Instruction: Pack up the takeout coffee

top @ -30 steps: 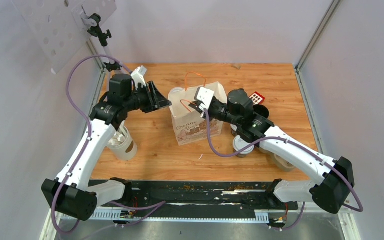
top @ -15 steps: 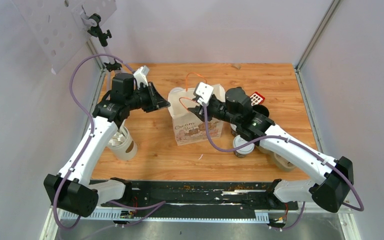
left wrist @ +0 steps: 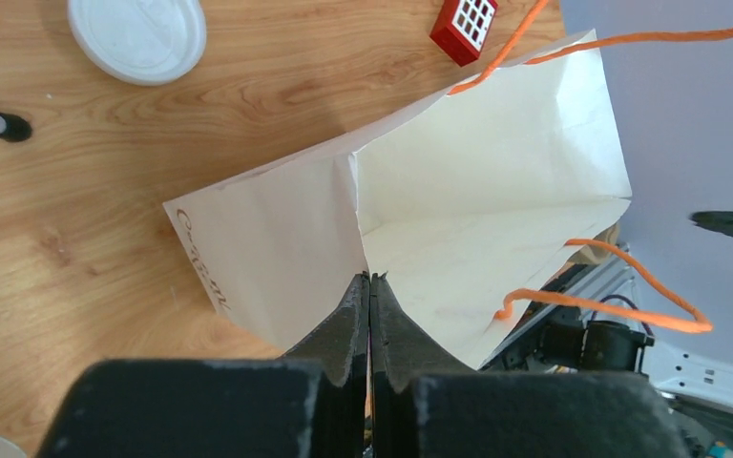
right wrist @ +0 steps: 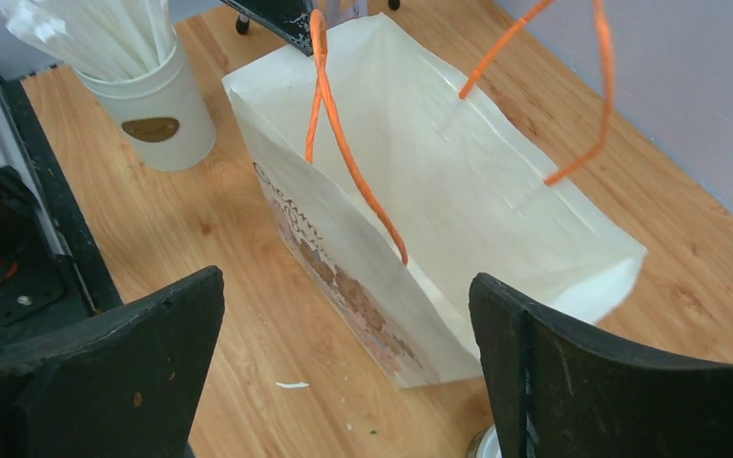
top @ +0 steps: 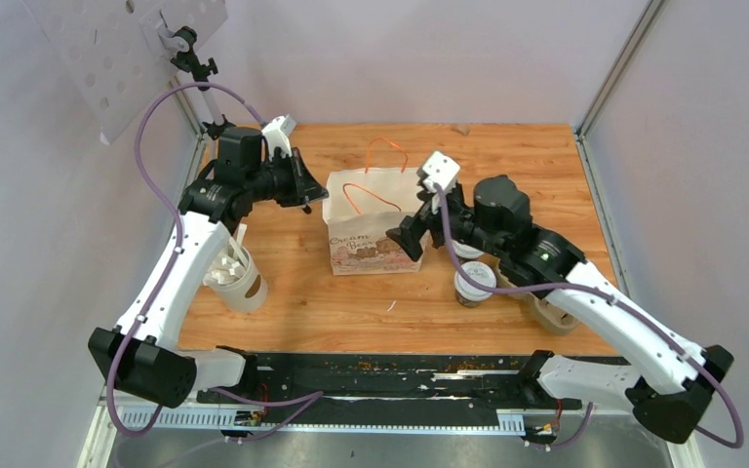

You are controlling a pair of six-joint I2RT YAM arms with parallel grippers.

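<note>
The left hand (left wrist: 370,289) is clenched on the floppy paper bag (top: 375,219)'s side fold, and the right hand (right wrist: 345,286) is released wide beside it. Two lidded coffee cups (top: 475,279) stand close together on the tabletop (top: 351,304) under the right arm. Light and crushable, they likely want a gentle grip below the lid, and the bag's mouth looks wide open.

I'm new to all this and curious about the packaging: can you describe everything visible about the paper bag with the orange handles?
The paper bag is thin, creased, cream-coloured paper. It has brown lettering and a picture printed on its front, and two orange cord handles. It stands upright on the wooden table, its side panels spread out, so it looks opened up. The left gripper is shut on a side fold.
</note>
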